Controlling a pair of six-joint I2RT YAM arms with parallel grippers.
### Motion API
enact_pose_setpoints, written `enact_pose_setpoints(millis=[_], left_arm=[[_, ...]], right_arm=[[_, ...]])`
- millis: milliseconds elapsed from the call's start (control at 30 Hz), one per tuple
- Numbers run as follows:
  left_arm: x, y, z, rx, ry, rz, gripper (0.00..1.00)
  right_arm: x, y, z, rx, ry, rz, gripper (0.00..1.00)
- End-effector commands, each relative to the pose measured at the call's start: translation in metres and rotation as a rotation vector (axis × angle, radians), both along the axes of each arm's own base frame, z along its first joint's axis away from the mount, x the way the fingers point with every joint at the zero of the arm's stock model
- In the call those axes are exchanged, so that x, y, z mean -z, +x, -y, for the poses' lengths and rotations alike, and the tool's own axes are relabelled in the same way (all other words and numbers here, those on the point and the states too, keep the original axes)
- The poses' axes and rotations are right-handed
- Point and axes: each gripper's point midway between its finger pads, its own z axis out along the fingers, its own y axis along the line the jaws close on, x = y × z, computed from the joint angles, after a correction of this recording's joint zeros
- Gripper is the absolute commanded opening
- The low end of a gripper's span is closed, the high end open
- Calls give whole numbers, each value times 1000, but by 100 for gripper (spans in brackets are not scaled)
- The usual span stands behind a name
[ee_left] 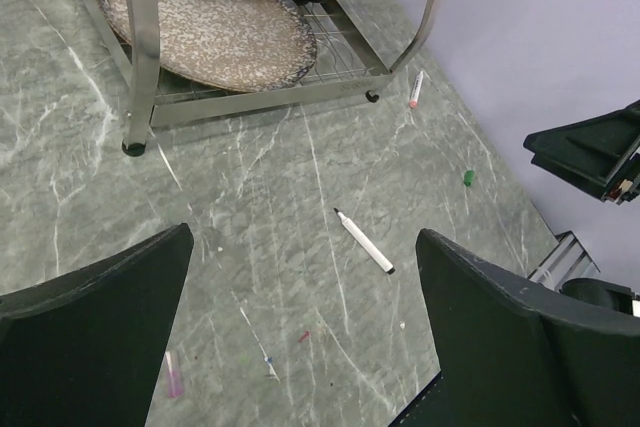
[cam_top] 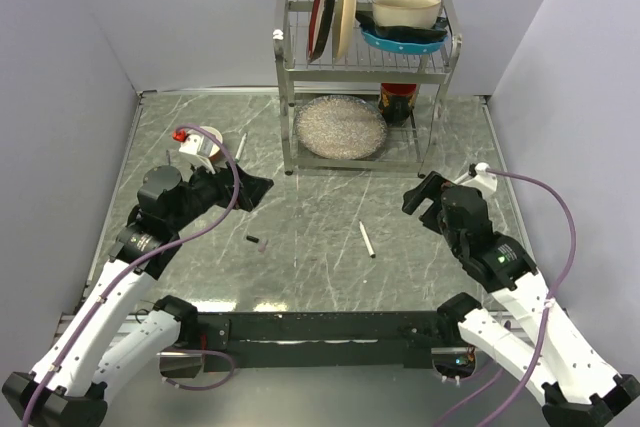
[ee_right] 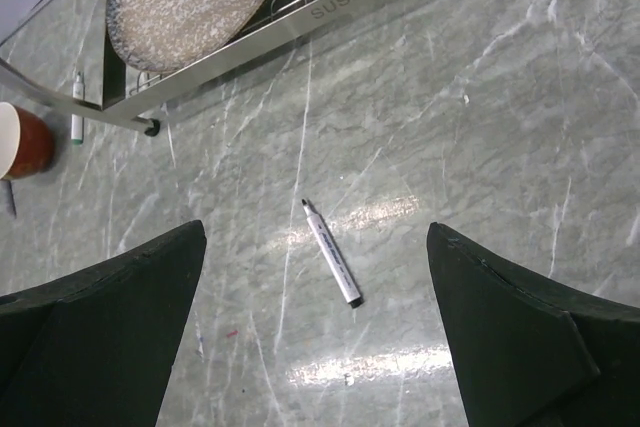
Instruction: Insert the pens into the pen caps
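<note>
One white pen (cam_top: 367, 239) lies flat on the marble table (cam_top: 320, 277), at about 4 o'clock from the middle of the table in the top view. Its length runs from 11 to 5 o'clock, and in the wrist views its dark tip is at the far end. Nothing touches it. A small dark cap (cam_top: 254, 240) lies at about 8 o'clock from the middle, well apart from this pen.

A second pen (cam_top: 240, 145) lies at 10 o'clock, just beside a red and white cup (cam_top: 205, 139), on the cup's 3 o'clock side. In the left wrist view a third pen (ee_left: 416, 90), with a pink end, lies near the right front foot of the dish rack (ee_left: 140, 67). A tiny green cap (ee_left: 468, 178) lies at 5 o'clock from it, apart from it.

The left gripper (cam_top: 252, 190) hovers at 9 o'clock from the middle. Its two fingers stand wide apart and have hold of nothing. The right gripper (cam_top: 418, 197) hovers at 3 o'clock, also spread fully and empty; the white pen shows on the table between its fingers in its own camera.

The dish rack stands at 12 o'clock. It carries plates and a bowl on top and a speckled plate (cam_top: 339, 128) on the lower shelf.
</note>
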Motion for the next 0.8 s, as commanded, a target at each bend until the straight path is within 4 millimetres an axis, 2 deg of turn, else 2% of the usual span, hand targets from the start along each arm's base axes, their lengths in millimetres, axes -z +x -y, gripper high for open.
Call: enact_pose_setpoints(millis=[0,133,267,333,400,467,500,600,633,667,700,733,767], left_arm=[[-15,4,-2,-21,-14,41,99],[-14,5,-3,-35,-14,38,99],[-15,4,-3,-33,-22,41,100],[-17,2,-2,-19,-25,47,99],[-18,0,-1,-15,-29,53,99],[-19,-1,-1,-11,-30,58,100],[-19,-1,0,-8,-33,60,99],[-18,-2,4,15,-40,51,99],[-18,-4,6,29,-42,49,99],[-17,-4,7,35,-43,45,100],[-16,-4,8,39,-43,40,99],[-15,-4,9,42,-41,34,99],[-14,-4,9,39,-38,32,99]], right_arm=[[-19,8,1,6,6,75,100],[-17,10,17,109,-19,61,100],[-8,25,26,203,-49,48,100],[-8,27,50,326,-99,12,100],[1,35,80,440,-133,-44,100],[8,45,91,453,-114,-67,100],[13,49,114,530,-98,-80,98],[25,56,137,595,-55,-100,85],[26,64,145,613,-36,-70,81],[31,71,141,567,3,-75,72],[35,76,146,569,23,-77,68],[46,85,161,603,45,-93,63],[52,91,163,602,78,-106,57]])
